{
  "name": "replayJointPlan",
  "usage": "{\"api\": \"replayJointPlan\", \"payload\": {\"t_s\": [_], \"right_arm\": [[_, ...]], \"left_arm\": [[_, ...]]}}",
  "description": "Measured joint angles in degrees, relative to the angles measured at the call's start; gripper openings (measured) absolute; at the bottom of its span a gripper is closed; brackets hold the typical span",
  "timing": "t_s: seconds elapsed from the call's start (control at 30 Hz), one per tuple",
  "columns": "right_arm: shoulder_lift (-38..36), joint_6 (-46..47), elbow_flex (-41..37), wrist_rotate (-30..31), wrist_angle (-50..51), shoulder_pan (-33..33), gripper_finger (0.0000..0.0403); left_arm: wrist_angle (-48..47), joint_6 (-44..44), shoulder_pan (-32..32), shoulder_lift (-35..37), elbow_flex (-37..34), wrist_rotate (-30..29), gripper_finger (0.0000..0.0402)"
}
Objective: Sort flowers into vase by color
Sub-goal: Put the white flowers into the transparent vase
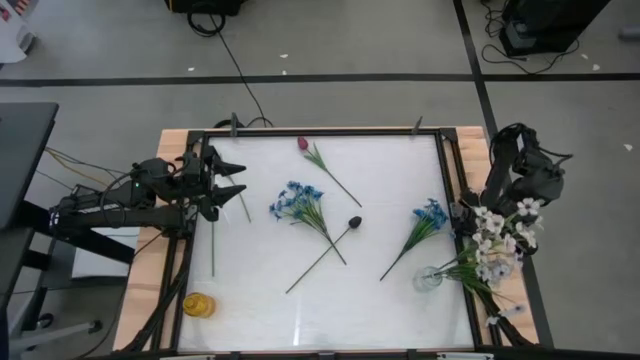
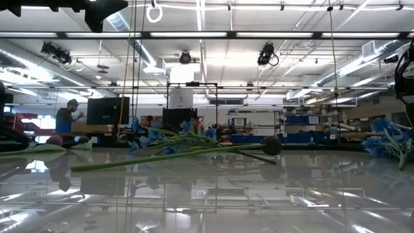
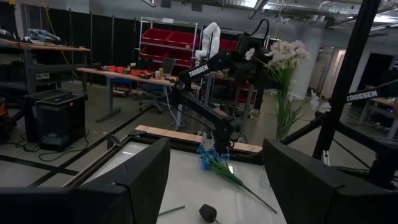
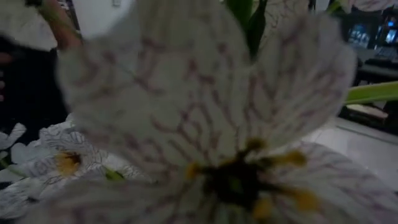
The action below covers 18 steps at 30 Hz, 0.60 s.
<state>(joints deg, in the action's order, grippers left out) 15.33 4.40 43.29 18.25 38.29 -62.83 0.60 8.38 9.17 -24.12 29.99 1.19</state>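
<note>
White table [image 1: 380, 300], dark-framed edges; near middle lies open. Left gripper [image 1: 236, 186] at left edge, fingers spread, holding nothing. Right gripper at right edge behind white flowers [image 1: 500, 240], which stand in a clear vase [image 1: 428, 279]; its grip cannot be told. Blue bunches [image 1: 298, 203], [image 1: 430, 215], blackish bud [image 1: 354, 222], red tulip [image 1: 303, 144] mid-table; yellow vase [image 1: 198, 305] near-left.

Grey floor [image 1: 330, 95] crossed by dark tape lines surrounds the white-topped table [image 1: 380, 300]. Long ceiling strip lights [image 2: 194, 34] brighten an open workshop. Red storage bins [image 3: 163, 42] fill shelving behind a workbench [image 3: 118, 73].
</note>
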Motion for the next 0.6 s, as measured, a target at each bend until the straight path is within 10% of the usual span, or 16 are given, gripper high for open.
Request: {"api": "replayJointPlan", "payload": {"t_s": [0.6], "right_arm": [[1.92,7.30,-2.58,2.68,2.91,0.00,0.0041]], "left_arm": [[0.00,0.00,0.00,0.00,0.01,0.00,0.0261]]}}
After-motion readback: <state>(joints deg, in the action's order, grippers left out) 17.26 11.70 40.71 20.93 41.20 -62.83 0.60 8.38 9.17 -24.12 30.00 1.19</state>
